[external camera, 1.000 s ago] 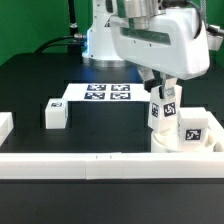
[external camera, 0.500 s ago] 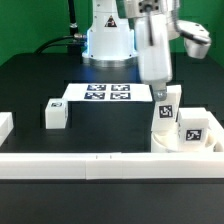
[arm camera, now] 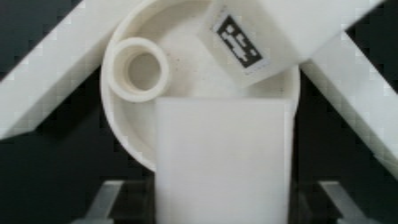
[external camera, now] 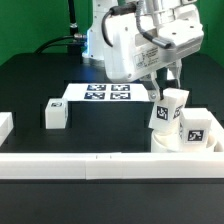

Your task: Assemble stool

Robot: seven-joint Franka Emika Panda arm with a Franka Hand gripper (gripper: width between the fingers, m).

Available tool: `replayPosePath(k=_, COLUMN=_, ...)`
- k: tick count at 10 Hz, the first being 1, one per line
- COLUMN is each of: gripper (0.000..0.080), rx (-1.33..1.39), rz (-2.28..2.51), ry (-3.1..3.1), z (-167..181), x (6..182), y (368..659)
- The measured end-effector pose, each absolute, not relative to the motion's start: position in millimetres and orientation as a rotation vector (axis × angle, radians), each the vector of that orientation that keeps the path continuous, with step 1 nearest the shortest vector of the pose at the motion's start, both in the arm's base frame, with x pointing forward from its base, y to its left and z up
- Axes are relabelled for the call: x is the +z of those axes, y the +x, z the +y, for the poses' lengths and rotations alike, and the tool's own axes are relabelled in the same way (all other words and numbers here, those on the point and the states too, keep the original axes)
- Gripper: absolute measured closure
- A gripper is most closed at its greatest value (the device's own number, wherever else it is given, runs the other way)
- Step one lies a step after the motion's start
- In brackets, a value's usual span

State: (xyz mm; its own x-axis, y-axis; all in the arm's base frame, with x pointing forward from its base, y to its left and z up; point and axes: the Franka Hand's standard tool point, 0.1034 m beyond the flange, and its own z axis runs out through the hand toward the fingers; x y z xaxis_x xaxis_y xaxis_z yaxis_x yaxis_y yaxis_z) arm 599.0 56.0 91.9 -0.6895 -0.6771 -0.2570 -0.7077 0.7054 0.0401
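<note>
The black surface (external camera: 110, 128) carries the seat (external camera: 170, 143) at four o'clock in the exterior view. The gripper (external camera: 171, 93), pinching a leg (external camera: 166, 112), has twisted since a second ago. The leg now tilts over the seat, probably mid-screwing.

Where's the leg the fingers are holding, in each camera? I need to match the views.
Exterior view: the held leg hangs tilted, right of centre, just above the seat's left edge.
Wrist view: the held leg fills the centre as a plain white block.
Shared landmark: the round seat, directly beyond the leg in the wrist view, below it in the exterior view.
</note>
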Motion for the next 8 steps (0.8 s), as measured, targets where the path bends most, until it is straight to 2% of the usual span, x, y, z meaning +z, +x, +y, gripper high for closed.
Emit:
replayPosePath(k=3, gripper=0.0463, rx=0.262, rz=2.718, ry=-0.988, z=55, x=92.4, y=600)
replayPosePath(k=4, gripper=0.0379, rx=0.276, rz=2.719, ry=-0.958, z=58, x=91.5, y=600)
replayPosePath(k=5, gripper=0.0245, rx=0.264, rz=2.681, ry=-1.049, z=59, x=90.9, y=599)
replayPosePath(k=6, gripper=0.0179, rx=0.269, rz=2.661, ry=-1.098, z=59, x=92.7, y=599)
replayPosePath(k=8, gripper=0.0156, rx=0.296, rz=2.567, ry=-1.253, z=62, x=108.9, y=602)
